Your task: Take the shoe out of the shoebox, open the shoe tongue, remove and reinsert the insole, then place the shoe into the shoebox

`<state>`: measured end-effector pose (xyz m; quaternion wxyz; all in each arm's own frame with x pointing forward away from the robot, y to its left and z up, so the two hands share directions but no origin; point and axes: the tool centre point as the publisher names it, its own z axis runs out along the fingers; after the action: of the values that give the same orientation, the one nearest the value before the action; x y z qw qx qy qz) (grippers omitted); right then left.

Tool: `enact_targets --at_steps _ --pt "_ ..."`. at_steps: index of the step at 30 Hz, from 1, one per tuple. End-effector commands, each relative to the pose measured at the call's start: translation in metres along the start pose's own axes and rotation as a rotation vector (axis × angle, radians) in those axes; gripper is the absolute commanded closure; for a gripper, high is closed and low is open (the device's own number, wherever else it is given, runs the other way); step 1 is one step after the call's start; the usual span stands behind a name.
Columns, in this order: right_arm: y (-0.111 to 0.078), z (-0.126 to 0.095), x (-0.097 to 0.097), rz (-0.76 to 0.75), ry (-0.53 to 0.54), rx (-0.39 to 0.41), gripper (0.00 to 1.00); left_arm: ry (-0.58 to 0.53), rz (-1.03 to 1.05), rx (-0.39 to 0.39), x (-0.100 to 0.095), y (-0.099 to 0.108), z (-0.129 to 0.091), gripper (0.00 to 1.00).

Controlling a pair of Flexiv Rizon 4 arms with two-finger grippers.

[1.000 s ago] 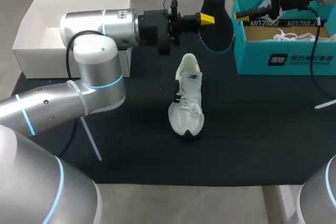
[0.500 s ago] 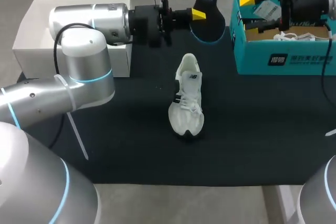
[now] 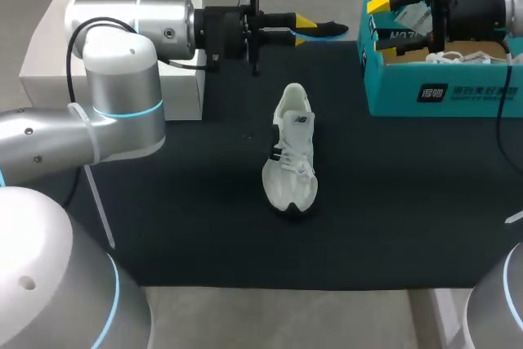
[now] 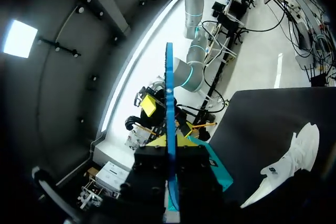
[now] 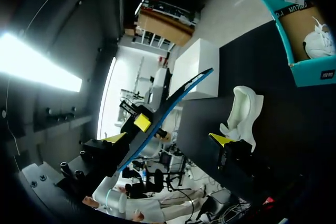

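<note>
The insole [image 3: 328,29] is out of the shoe [image 3: 292,153], so reinsertion looks to be next. That calls for tipping it toe-first into the collar, likely with the tongue held back. The left tool [image 3: 306,25] is clenched on the insole, held edge-on above the surface's far edge. The right tool [image 3: 374,20], its 2 fingers spread wide, grasps nothing beside the shoebox [image 3: 441,91] at the far right corner. The shoe lies mid-surface.
</note>
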<state>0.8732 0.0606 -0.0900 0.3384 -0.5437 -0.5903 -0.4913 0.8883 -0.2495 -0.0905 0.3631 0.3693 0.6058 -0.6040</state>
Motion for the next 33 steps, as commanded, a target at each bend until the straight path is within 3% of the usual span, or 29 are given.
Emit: enact_targets --at_steps 1,3,7,22,24,27,29,33 --pt "0.001 0.004 0.001 0.003 -0.005 0.002 0.00 -0.007 -0.133 -0.010 -0.003 0.002 -0.002 1.00" --pt "0.001 0.005 0.001 0.005 -0.006 0.005 0.00 0.061 -0.321 -0.029 0.001 0.005 -0.001 1.00" --pt "0.001 0.006 0.000 0.011 -0.008 0.008 0.00 -0.021 -0.681 0.182 0.004 0.003 -0.001 1.00" --pt "0.003 0.010 -0.004 0.021 -0.009 0.027 0.00 -0.021 -0.681 0.182 0.004 0.003 -0.001 1.00" --pt "0.005 0.011 -0.003 0.019 -0.008 0.029 0.00 -0.033 -0.903 0.094 0.001 0.005 -0.003 1.00" --pt "0.006 0.012 -0.002 0.016 -0.005 0.031 0.00 0.077 -1.154 -0.022 0.008 0.009 -0.008 1.00" --pt "0.007 0.013 -0.002 0.014 -0.003 0.036 0.00 0.106 -1.230 0.016 0.012 0.009 -0.009 1.00" --pt "0.007 0.016 -0.002 0.014 -0.002 0.046 0.00 0.117 -1.185 0.034 0.013 0.011 -0.010 1.00"
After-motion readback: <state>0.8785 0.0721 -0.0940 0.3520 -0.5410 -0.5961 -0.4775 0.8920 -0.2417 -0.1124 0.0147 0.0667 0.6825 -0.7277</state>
